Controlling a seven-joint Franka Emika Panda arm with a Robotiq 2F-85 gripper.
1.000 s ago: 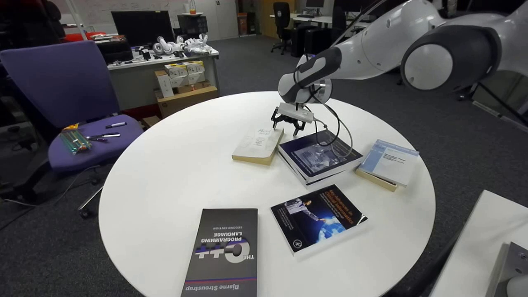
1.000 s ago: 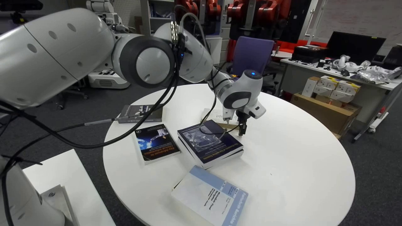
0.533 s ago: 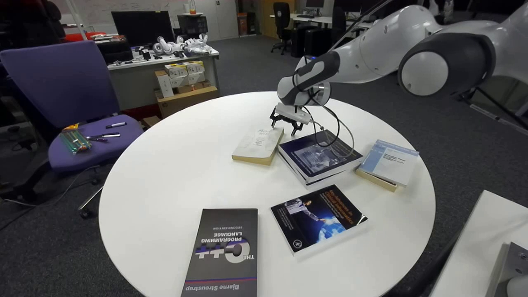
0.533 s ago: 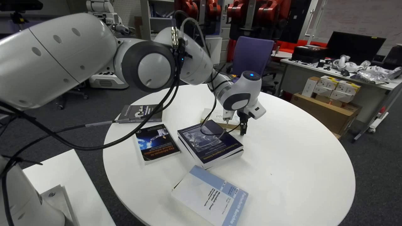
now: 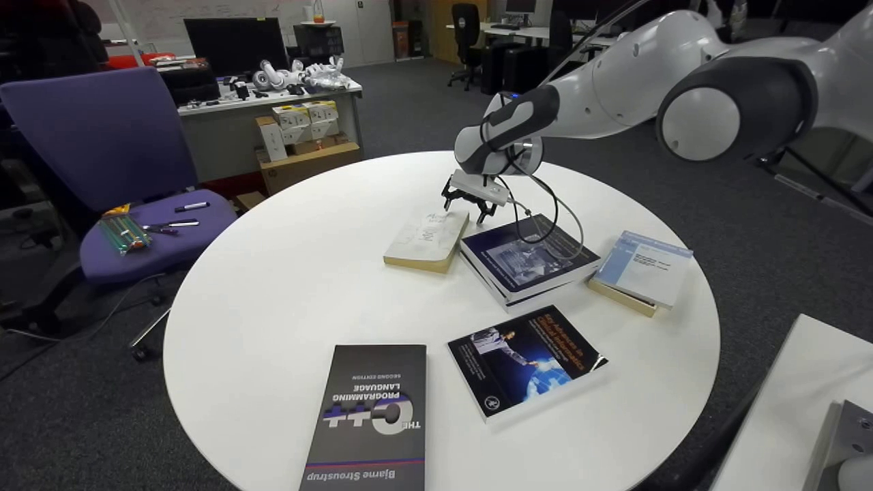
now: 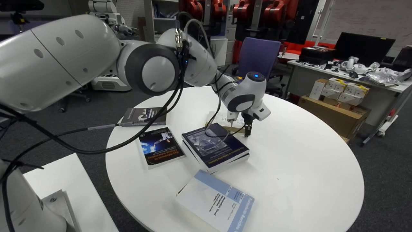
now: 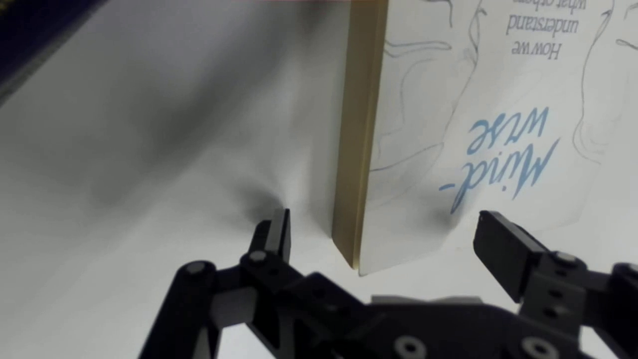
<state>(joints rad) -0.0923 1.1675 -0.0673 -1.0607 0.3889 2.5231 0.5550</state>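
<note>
Pale Mind-wise book lay flat on the round white worktop, near the dark blue book stack. Pincer stood spread wide at the title end, gripping nothing: one finger beside the page edge, over the worktop, its partner seemingly above the cover. A sound hold, I judged, called for realigning before lowering, lest that partner finger press the cover, and for keeping clear of the stack.

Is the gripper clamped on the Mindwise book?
No, the wrist view shows the gripper open, with a gap between one finger and the Mindwise book.
</note>
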